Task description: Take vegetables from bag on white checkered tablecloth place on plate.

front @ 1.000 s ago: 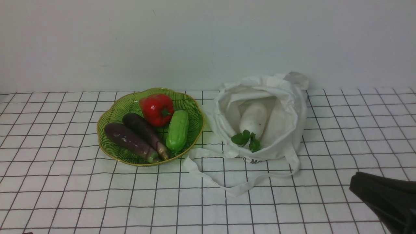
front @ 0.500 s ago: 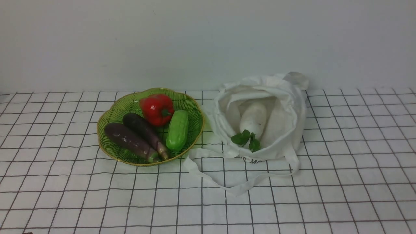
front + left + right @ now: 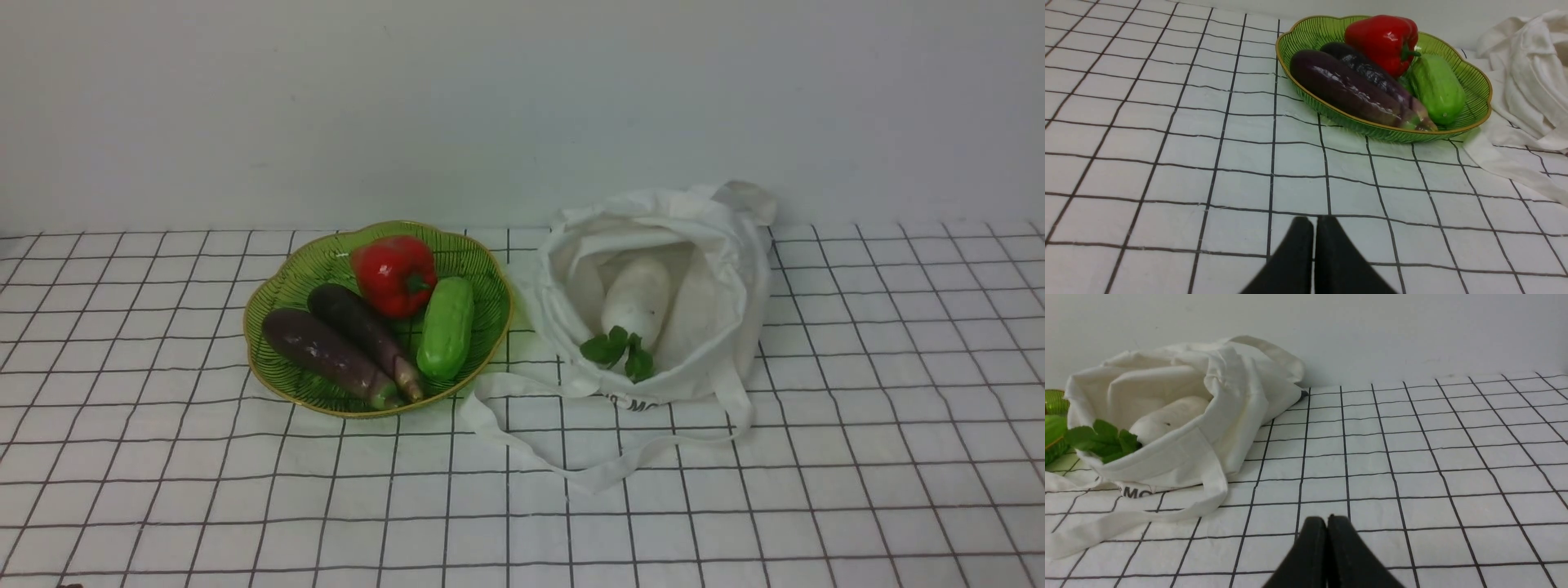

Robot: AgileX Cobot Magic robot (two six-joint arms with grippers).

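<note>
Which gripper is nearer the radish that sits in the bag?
Right. The right gripper faces the bag holding the radish; the left gripper faces the plate, with the bag beyond it.

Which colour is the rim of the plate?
Gold, around the plate of translucent green glass; the left wrist view shows it best.

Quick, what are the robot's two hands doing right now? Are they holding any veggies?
Left gripper: closed, holding nothing, over the tablecloth.
Right gripper: closed, holding nothing; the radish is in the bag.
</note>
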